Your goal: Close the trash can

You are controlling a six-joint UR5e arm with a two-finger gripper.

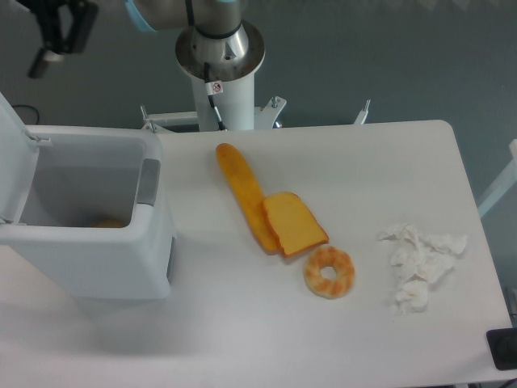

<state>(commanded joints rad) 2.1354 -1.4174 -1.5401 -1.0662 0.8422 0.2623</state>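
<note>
The trash can [89,242] stands open at the left end of the white table [242,339], its lid [14,153] tipped up along the left side and a grey latch tab [149,181] on its right rim. The gripper [56,32] hangs high at the far left, mostly cropped, so I cannot tell how its fingers stand. Right of the bin lie a baguette [240,194], a bread slice [295,223], a doughnut [329,272] and crumpled tissue [420,263].

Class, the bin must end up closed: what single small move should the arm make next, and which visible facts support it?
Probably bring the gripper down behind the upright lid, ready to push it over. The trash can stands open, its lid raised at the left edge, and the gripper hangs high at the top left, touching nothing. Whether its jaws are open cannot be told.
</note>
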